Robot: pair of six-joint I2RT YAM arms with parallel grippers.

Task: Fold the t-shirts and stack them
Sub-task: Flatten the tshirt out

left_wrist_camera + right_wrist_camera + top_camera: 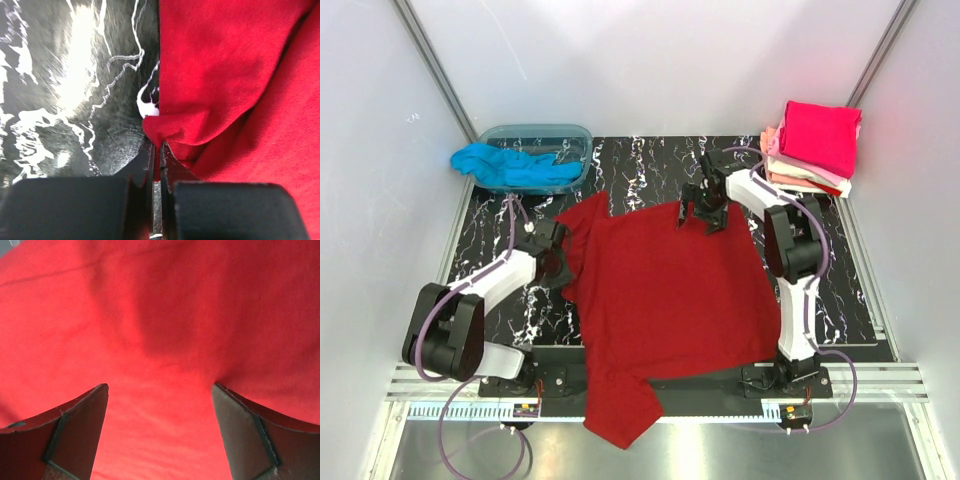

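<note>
Reaching low across the table (pixel 860 300), the left arm lies bent at the elbow, and the left gripper (pixel 552 262) sits at the left edge of the dark red shirt (pixel 660 290). In the wrist view its jaws are pinched together on a small fold of that red cloth (pixel 165 127). The right arm stands up from its base and bends over, so the right gripper (pixel 703 212) points down at the shirt's far edge, jaws spread wide with only red cloth between them (pixel 160 410).

One dark red shirt lies spread over the middle of the table, its near corner hanging over the near edge. One turquoise shirt (pixel 505 165) drapes out of the tub (pixel 575 135) at far left. One stack of folded shirts (pixel 815 145) sits at far right: magenta on top, with pink, peach and white layers below.
</note>
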